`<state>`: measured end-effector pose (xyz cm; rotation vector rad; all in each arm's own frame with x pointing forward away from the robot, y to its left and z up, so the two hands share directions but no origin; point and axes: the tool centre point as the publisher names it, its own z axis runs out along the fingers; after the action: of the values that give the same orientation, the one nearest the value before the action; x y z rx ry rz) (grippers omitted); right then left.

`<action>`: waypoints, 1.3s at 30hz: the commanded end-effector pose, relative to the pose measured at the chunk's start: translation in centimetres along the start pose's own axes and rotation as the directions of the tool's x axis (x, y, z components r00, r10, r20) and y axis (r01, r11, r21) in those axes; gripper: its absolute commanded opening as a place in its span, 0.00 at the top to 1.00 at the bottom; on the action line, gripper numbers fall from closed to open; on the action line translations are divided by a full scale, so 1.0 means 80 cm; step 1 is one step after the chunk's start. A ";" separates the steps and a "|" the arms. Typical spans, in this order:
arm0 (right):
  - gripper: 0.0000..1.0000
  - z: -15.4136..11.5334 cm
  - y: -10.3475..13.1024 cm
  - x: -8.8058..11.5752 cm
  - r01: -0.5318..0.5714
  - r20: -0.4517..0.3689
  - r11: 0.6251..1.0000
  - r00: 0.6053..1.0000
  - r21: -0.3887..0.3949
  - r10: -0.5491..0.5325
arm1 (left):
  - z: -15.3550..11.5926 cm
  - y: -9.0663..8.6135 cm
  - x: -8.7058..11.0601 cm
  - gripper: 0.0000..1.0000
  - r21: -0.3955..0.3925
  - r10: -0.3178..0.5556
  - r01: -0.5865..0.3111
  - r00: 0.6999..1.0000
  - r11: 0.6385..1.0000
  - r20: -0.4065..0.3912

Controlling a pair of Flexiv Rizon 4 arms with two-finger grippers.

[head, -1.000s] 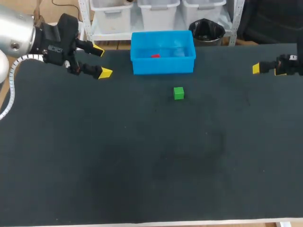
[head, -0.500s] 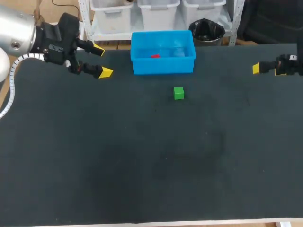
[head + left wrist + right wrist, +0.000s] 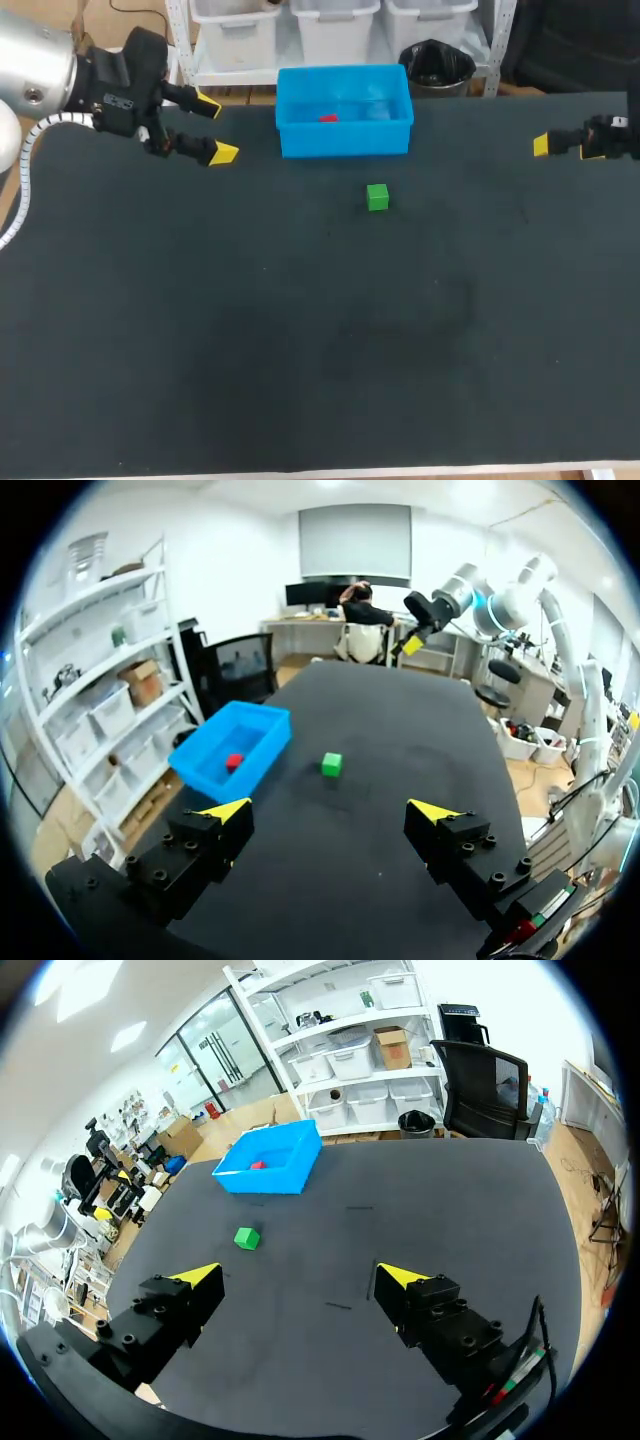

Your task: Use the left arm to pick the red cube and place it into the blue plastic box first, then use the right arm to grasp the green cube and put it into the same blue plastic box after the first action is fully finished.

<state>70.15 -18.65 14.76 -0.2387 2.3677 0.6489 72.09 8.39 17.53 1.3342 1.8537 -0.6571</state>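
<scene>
The red cube [image 3: 328, 118] already lies inside the blue plastic box [image 3: 345, 140], so you are at the second step. The green cube [image 3: 377, 197] sits on the black table [image 3: 300, 350] just in front of the box, not touching it. Your left gripper [image 3: 215, 130] hangs spread and empty, left of the box. Your right gripper [image 3: 300, 1278], also spread and empty, is near the right edge, well apart from the cube. I judge it must cross open table and then come down over the cube.

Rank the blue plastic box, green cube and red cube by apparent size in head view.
1. blue plastic box, clearly largest.
2. green cube.
3. red cube, in the box: looks smaller than the green one, but it sits farther from the camera, so unsure.
</scene>
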 end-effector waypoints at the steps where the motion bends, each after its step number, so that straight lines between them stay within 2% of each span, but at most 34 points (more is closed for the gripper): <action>1: 0.00 -0.001 0.002 0.000 -0.001 -0.001 1.000 1.000 0.007 0.001 | 0.000 0.001 0.001 0.00 0.002 0.003 -0.003 1.000 1.000 0.003; 33: 0.00 -0.001 0.002 0.000 -0.001 -0.001 1.000 1.000 0.007 0.001 | 0.000 0.001 0.001 0.00 0.002 0.003 -0.003 1.000 1.000 0.003; 34: 0.00 -0.026 0.003 -0.011 -0.112 0.133 0.993 0.985 0.030 0.107 | 0.000 0.001 0.001 0.00 0.002 0.003 -0.003 1.000 1.000 0.003; 35: 0.00 -0.017 0.000 -0.003 -0.083 -0.009 0.987 0.996 0.135 0.085 | 0.000 0.001 0.001 0.00 0.002 0.003 -0.003 1.000 1.000 0.003; 37: 0.00 -0.009 0.003 -0.005 -0.053 -0.068 0.983 0.996 0.176 0.065 | 0.000 0.001 0.001 0.00 0.002 0.003 -0.003 1.000 1.000 0.003; 39: 0.00 0.000 0.010 -0.010 -0.039 -0.105 0.982 0.993 0.183 0.059 | 0.000 0.001 0.001 0.00 0.002 0.003 -0.003 1.000 1.000 0.003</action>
<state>70.14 -19.29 14.44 -0.1829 2.3964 0.6544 72.11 8.36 17.56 1.3345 1.8545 -0.6572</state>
